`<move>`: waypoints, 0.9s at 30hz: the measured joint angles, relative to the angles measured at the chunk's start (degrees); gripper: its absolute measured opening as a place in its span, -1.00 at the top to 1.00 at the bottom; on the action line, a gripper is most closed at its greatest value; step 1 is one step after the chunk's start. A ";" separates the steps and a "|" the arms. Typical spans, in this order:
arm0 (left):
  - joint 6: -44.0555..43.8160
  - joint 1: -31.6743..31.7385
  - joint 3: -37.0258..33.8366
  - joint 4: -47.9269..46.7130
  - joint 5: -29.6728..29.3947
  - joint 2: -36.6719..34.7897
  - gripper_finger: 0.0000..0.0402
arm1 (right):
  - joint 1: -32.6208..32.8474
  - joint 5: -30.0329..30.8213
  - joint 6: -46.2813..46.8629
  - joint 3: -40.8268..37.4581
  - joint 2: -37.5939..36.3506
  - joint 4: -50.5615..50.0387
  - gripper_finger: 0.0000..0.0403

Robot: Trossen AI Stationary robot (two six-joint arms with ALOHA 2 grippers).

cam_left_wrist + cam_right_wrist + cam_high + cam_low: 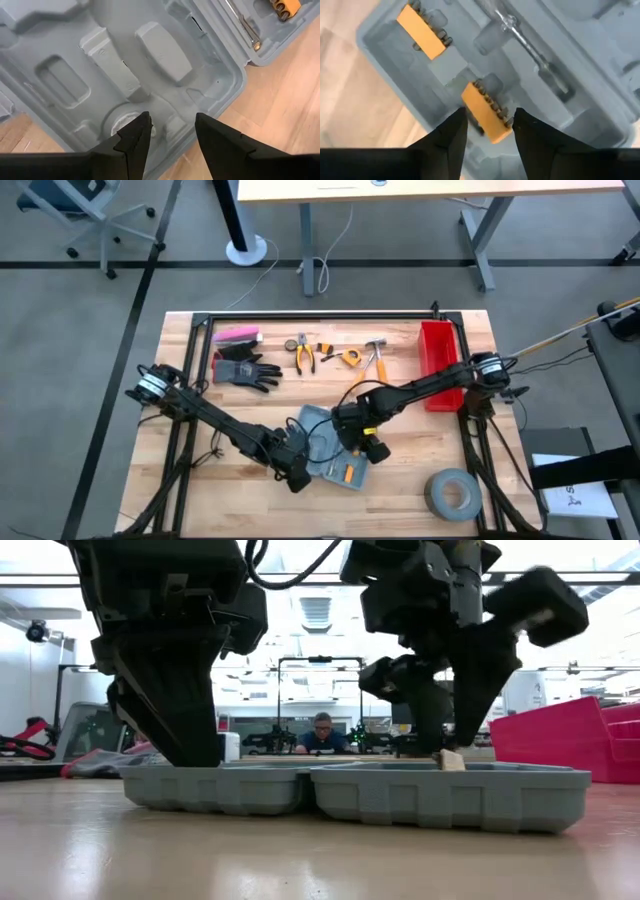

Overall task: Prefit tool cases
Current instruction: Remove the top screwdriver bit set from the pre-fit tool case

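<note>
Working down from the wooden bench [200, 480], we find the flat grey-blue plastic tool case [318, 442] lying open near the bench's front middle, both hinged halves face up, their moulded slots showing. Behind it, well apart, sit a red plastic bin [436, 345], a dark work glove [243, 369] and a grey tape roll [453, 493] off to the front right.

Both arms meet over the case. The right pincer [490, 131] hangs over the half that carries a slim metal tool [530, 47] and two orange bit holders [487, 114]; its fingers are open a moderate way and straddle the nearer holder, close on either side, though we cannot tell whether they touch it. The left pincer [172, 137] hovers over the bare half, fingers likewise parted, gripping nothing, near a round recess.

We judge the step to be seating the holder in its slot: keep it square to the recess, press evenly, and have the left arm steady the case so it does not slide.
</note>
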 joint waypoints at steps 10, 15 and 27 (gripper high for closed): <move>1.52 -0.02 0.00 0.00 0.02 0.00 0.18 | -1.60 -0.12 6.36 0.04 -0.01 -3.08 0.14; 1.72 -0.01 0.00 0.00 0.02 0.00 0.18 | -2.32 -2.52 7.36 -0.09 0.03 -3.08 0.13; 2.09 -0.02 0.00 0.02 0.02 0.00 0.18 | -3.02 -3.29 8.00 -2.62 0.08 -1.93 0.13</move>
